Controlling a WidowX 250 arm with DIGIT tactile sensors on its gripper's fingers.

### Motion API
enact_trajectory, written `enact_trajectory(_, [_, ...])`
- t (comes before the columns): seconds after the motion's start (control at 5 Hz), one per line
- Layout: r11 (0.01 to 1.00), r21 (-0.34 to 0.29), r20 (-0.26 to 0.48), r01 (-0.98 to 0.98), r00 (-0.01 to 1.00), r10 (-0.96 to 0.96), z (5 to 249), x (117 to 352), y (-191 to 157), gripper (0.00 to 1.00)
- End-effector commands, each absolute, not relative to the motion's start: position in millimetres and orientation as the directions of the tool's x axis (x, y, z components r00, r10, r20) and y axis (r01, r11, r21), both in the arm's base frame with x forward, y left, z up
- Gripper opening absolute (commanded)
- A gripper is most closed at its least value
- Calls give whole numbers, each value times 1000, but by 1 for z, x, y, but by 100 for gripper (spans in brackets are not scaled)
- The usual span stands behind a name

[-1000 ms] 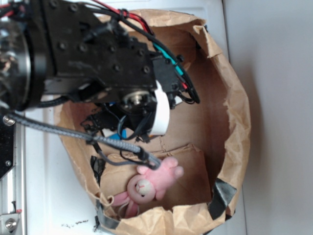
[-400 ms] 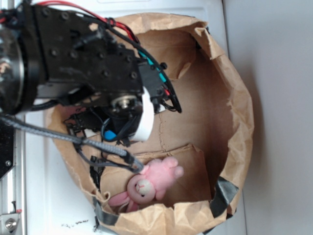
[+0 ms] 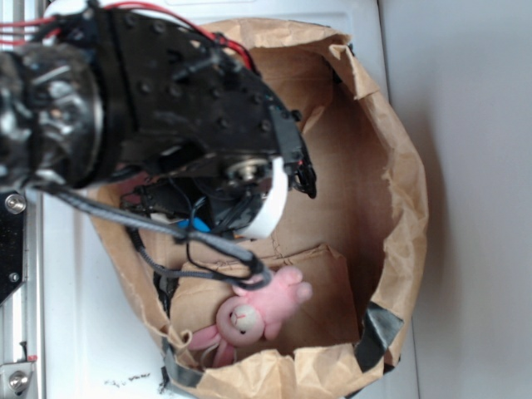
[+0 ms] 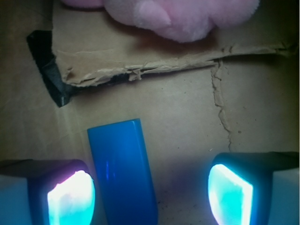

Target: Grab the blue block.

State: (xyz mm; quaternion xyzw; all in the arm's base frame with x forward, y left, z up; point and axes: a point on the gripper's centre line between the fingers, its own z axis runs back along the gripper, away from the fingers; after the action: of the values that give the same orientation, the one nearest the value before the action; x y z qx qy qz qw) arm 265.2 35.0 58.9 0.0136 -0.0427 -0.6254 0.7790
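Surface: brown cardboard floor (image 4: 187,112) of a crumpled paper bag (image 3: 407,191) is filling the wrist view, cracked and creased; the bag is sitting on a white desk (image 3: 83,332).
Fingers: the gripper (image 4: 150,192) is standing wide apart, its two fingers (image 4: 70,197) glowing at the bottom corners of the wrist view, clamped on nothing.
Blue block: the blue block (image 4: 123,171) is lying flat on the cardboard between the fingers, just beside the left-hand one in the wrist view and well apart from the other, its long side running away from the camera. Whether it is touching the near finger cannot be told.
Blue block, outside view: only a small blue patch (image 3: 198,224) is showing beneath the arm.
Cardboard flap: beyond the blue block, a torn flap (image 4: 140,51) is lying over the floor, with black tape (image 4: 47,70) at its left end.
Pink plush bunny: farther from the blue block, the pink plush bunny (image 4: 183,16) is resting on that flap; in the outside view it (image 3: 258,312) is lying near the bag's lower rim.
Arm: the black robot arm (image 3: 166,116) is reaching down into the bag, hiding much of the left side, with a cable (image 3: 150,224) trailing across.
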Motion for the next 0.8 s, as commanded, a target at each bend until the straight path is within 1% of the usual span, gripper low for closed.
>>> enact_trajectory(0.0, [187,105,28,977,185,-982,63,276,43,100])
enact_trajectory(0.2, [155,53,31,986,154,-988,65,277,46,100])
enact_trajectory(0.4, [232,125,147,965,213,-966,60,279,41,100])
enact_trajectory(0.6, [238,161,175,958,209,-962,60,277,42,100])
